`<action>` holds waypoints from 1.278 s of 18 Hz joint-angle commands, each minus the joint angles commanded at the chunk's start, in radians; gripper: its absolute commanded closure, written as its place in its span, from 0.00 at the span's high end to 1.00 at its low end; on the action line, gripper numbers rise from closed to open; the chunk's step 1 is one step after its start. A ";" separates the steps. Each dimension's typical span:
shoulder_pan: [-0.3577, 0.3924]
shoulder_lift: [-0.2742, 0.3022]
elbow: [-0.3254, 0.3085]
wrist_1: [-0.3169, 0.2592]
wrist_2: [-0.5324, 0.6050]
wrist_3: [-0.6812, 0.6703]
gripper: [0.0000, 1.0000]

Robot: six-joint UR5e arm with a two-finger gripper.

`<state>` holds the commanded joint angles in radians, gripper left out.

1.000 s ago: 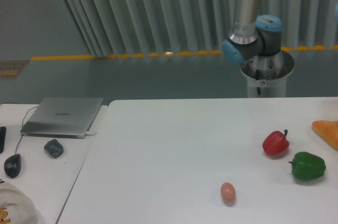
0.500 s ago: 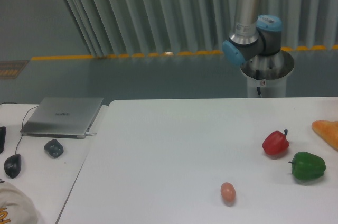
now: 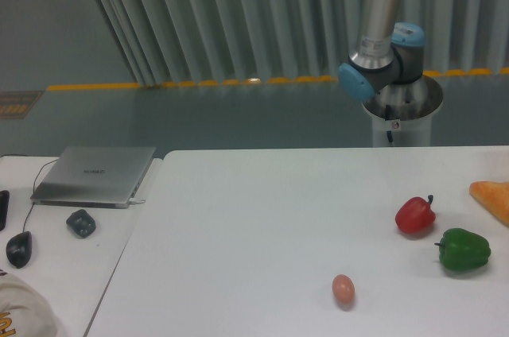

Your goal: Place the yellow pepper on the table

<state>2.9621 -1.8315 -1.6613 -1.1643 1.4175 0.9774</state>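
Note:
The yellow pepper is out of view. The large white table [image 3: 254,218] fills the lower right of the camera view. Only the arm's base and lower links [image 3: 382,43] show behind the table's far edge; the arm rises out of the top of the frame. The gripper is out of view.
On the table lie a red pepper [image 3: 415,215], a green pepper [image 3: 464,249], a flat orange wedge [image 3: 493,196] at the right edge, and a small egg [image 3: 343,288]. A narrower white desk at left holds a grey laptop [image 3: 95,174], a dark object [image 3: 80,222] and a mouse [image 3: 18,249].
The arm's lower links have shifted slightly to the right. Nothing on the table has moved.

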 joint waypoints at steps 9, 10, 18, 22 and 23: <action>0.028 -0.032 -0.011 0.015 -0.005 -0.023 1.00; 0.028 -0.034 -0.015 0.015 -0.005 -0.023 1.00; 0.025 -0.052 -0.018 0.015 -0.002 -0.043 1.00; 0.020 -0.054 -0.020 0.014 -0.002 -0.056 1.00; 0.020 -0.057 -0.020 0.015 0.000 -0.056 1.00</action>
<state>2.9821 -1.8883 -1.6812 -1.1490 1.4174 0.9219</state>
